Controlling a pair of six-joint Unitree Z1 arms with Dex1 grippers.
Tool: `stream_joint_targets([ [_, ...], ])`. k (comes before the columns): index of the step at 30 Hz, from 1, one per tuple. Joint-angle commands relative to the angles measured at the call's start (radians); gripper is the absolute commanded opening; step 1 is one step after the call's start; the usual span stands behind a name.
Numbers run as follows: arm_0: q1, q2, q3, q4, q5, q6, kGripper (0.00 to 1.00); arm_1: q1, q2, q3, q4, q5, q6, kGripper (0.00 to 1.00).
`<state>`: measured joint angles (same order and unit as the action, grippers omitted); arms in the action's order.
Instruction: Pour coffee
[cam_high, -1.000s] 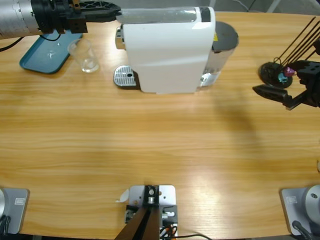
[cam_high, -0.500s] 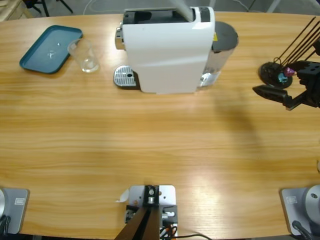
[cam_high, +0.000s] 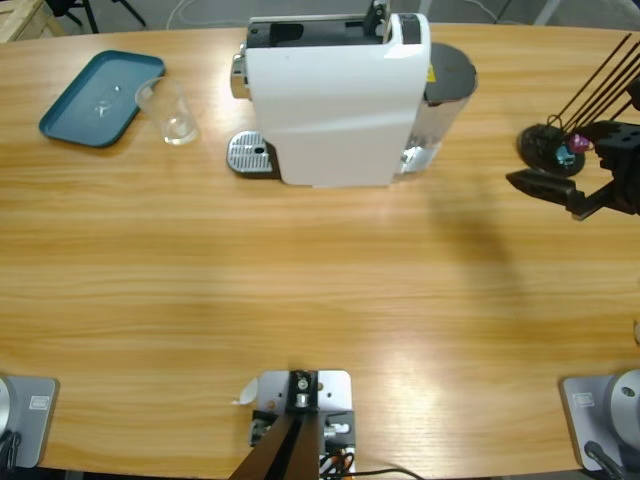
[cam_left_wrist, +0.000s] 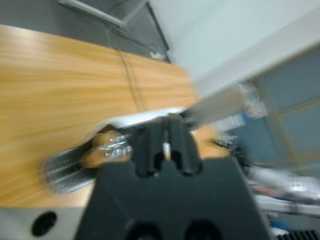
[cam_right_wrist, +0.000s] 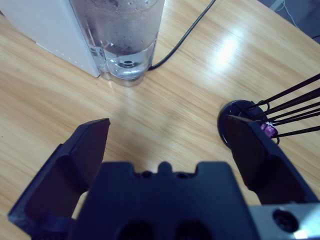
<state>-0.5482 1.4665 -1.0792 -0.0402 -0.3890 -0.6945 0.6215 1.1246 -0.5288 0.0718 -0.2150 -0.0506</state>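
Note:
A white coffee machine (cam_high: 335, 100) stands at the table's far middle, its top lever (cam_high: 378, 15) raised and a metal drip grate (cam_high: 250, 155) at its left foot. Left of it a clear glass tumbler (cam_high: 172, 110) stands upright on the wood; no tan coffee shows in it. My right gripper (cam_high: 560, 190) hovers open at the right edge, and its wrist view looks at the machine's water tank (cam_right_wrist: 125, 35). My left gripper (cam_left_wrist: 162, 147) is outside the high view; its blurred wrist view shows the jaws shut, the drip grate (cam_left_wrist: 65, 170) and a silver lever (cam_left_wrist: 220, 102).
A teal tray (cam_high: 95, 100) lies at the far left, touching the tumbler's side. A black stand with thin rods (cam_high: 550, 148) sits by the right gripper, also visible from the right wrist (cam_right_wrist: 240, 120). A black cable (cam_right_wrist: 185, 35) runs behind the tank.
The left arm, which was at the machine's top, has pulled out of the high view. The machine's lever has swung from flat to upright. The right gripper has not moved.

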Motion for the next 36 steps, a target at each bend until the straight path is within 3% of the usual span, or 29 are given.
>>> stream_joint_targets([
  [1, -0.079, -0.189, 0.020, 0.376, 0.418, 0.401, 0.711, 0.000, -0.030, 0.035, -0.020, -0.079, 0.009, 1.000],
  [6, -0.072, -0.255, 0.136, 0.375, 0.443, 0.486, 0.780, 0.000, -0.016, -0.001, -0.046, -0.078, 0.023, 1.000],
  [10, -0.070, -0.255, 0.179, 0.345, 0.481, 0.510, 0.780, 0.000, 0.091, 0.031, -0.252, -0.007, 0.011, 1.000],
  [13, -0.070, -0.249, 0.200, 0.341, 0.542, 0.555, 0.780, 0.000, 0.142, 0.013, -0.283, -0.010, 0.100, 1.000],
  [15, -0.070, -0.288, 0.249, 0.322, 0.543, 0.631, 0.780, 0.000, 0.122, -0.008, -0.239, -0.088, 0.186, 1.000],
  [17, -0.069, -0.340, 0.316, 0.266, 0.551, 0.647, 0.780, -0.007, 0.106, -0.057, -0.130, -0.270, 0.211, 1.000],
  [18, -0.069, -0.350, 0.329, 0.265, 0.576, 0.626, 0.782, -0.043, 0.093, -0.077, -0.091, -0.279, 0.212, 1.000],
  [22, -0.070, -0.388, 0.364, 0.314, 0.582, 0.608, 0.780, -0.178, 0.065, -0.087, -0.038, -0.252, 0.251, 1.000],
  [27, -0.069, -0.418, 0.402, 0.310, 0.585, 0.603, 0.780, -0.203, 0.069, -0.001, -0.102, -0.249, 0.293, 1.000],
  [30, -0.070, -0.432, 0.433, 0.309, 0.588, 0.585, 0.780, -0.205, 0.095, 0.057, -0.137, -0.167, 0.384, 1.000],
  [36, -0.070, -0.459, 0.466, 0.296, 0.599, 0.563, 0.780, -0.206, 0.151, 0.164, -0.298, -0.205, 0.419, 0.976],
])
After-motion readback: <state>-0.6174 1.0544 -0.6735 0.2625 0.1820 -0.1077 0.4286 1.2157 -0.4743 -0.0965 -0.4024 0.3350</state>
